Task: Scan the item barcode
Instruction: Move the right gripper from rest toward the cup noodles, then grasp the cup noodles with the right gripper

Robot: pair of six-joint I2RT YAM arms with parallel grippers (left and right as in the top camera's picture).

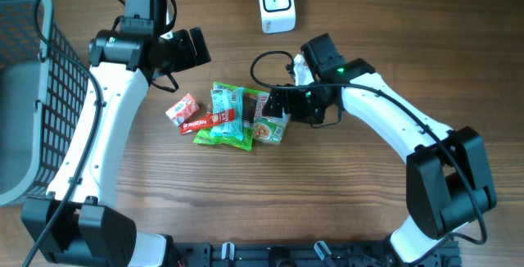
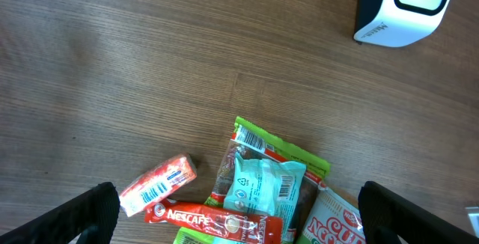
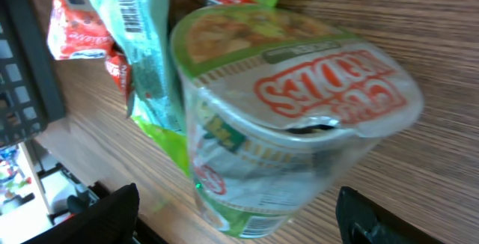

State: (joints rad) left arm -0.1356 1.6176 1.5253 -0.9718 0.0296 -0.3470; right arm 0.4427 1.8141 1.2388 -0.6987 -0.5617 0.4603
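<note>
The left arm bends up from the near edge of the tabletop (image 2: pixel 112 64) and holds its left claw (image 1: pixel 195 47) above the wood, between the basket and the scanner, pointing down. Its two dark fingers (image 2: pixel 90 212) stand far apart with nothing between them, so this claw is wide open and empty. The right arm makes a long curve from the right side and brings the right claw (image 1: pixel 274 111) low to the right end of the pile of snacks. This claw also has its jaws spread, one on each side of the cup noodles (image 3: pixel 292 124); bare wood shows between one finger and the cup, and I cannot tell if the other finger touches it. The cup lies on its side on the tabletop, a round container wrapped in shiny wrinkled film, with a green rim and red letters on the lid. Against it lies a teal crinkled packet (image 2: pixel 258 184) with a barcode, on top of a flat green packet (image 2: pixel 284 148). Beside them are a red Nescafé sachet (image 2: pixel 213 220) and a small red and white packet (image 2: pixel 159 184). The barcode scanner (image 2: pixel 408 8), a white smooth box with a dark window, stands well apart at the far side. A grey plastic basket (image 1: pixel 49 95) with grid walls is at the left edge. The tabletop is brown wood with fine grain.
</note>
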